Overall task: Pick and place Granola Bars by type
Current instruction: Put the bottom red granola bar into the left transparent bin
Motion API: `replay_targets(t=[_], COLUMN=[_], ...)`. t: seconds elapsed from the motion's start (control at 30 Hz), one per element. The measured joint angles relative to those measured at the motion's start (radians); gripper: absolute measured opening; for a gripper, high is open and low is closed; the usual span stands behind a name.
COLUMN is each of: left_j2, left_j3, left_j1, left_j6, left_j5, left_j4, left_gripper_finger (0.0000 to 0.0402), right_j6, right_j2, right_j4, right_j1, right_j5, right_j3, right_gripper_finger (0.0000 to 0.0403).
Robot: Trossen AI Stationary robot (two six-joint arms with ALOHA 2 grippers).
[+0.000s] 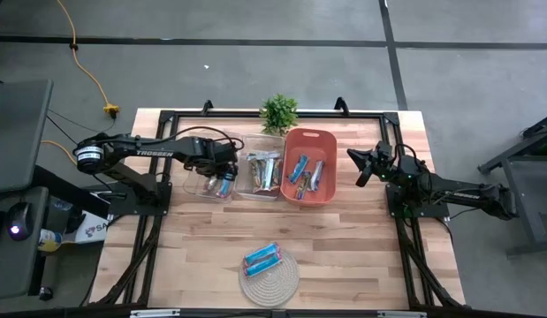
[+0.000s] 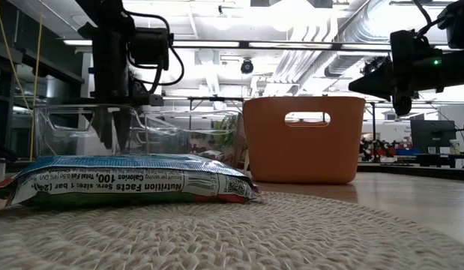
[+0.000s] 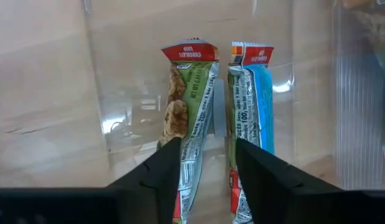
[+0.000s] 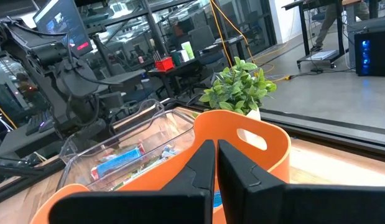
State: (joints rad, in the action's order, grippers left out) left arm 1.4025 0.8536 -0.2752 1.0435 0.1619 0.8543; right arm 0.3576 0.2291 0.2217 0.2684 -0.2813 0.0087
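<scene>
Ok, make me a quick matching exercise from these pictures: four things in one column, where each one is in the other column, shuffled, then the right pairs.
Things:
1. left gripper
2. right gripper
3. blue bars
4. plant

Places:
A. on the round woven mat at the near edge
B. at the table's far edge, behind the bins
C. over the clear bin on the left
D. raised, right of the orange basket

Pairs: 1-C, 2-D, 3-A, 4-B
</scene>
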Motion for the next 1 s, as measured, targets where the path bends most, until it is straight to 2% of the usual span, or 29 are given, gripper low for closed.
replay_targets(t=[0.2, 0.33, 0.47, 0.57, 0.7, 0.8, 0.9, 1.0], left_j2=[-0.053, -0.131, -0.227, -0.300, -0.377, -0.395, -0.401, -0.399], left_j3=[0.020, 0.074, 0.130, 0.148, 0.150, 0.150, 0.150, 0.149], left_j1=[0.000, 0.000, 0.000, 0.001, 0.014, 0.066, 0.161, 0.266], left_j6=[-0.071, -0.160, -0.286, -0.394, -0.500, -0.521, -0.548, -0.569], left_j5=[0.013, 0.056, 0.046, -0.060, -0.322, -0.455, -0.473, -0.421], left_j4=[-0.025, -0.027, -0.072, -0.173, -0.372, -0.494, -0.567, -0.575], left_gripper_finger=[0.0186, 0.0189, 0.0189, 0.0189, 0.0189, 0.0188, 0.0188, 0.0188], right_j6=[0.000, 0.000, 0.000, 0.000, 0.000, 0.000, 0.000, 0.000], right_j2=[0.000, 0.000, 0.000, 0.000, 0.000, 0.000, 0.000, 0.000], right_j4=[0.000, 0.000, 0.000, 0.000, 0.000, 0.000, 0.000, 0.000], right_j1=[0.000, 0.000, 0.000, 0.000, 0.000, 0.000, 0.000, 0.000], right_j5=[0.000, 0.000, 0.000, 0.000, 0.000, 0.000, 0.000, 0.000], right_j3=[0.000, 0.000, 0.000, 0.000, 0.000, 0.000, 0.000, 0.000], right_gripper_finger=[0.0000, 0.0000, 0.0000, 0.0000, 0.0000, 0.0000, 0.0000, 0.0000])
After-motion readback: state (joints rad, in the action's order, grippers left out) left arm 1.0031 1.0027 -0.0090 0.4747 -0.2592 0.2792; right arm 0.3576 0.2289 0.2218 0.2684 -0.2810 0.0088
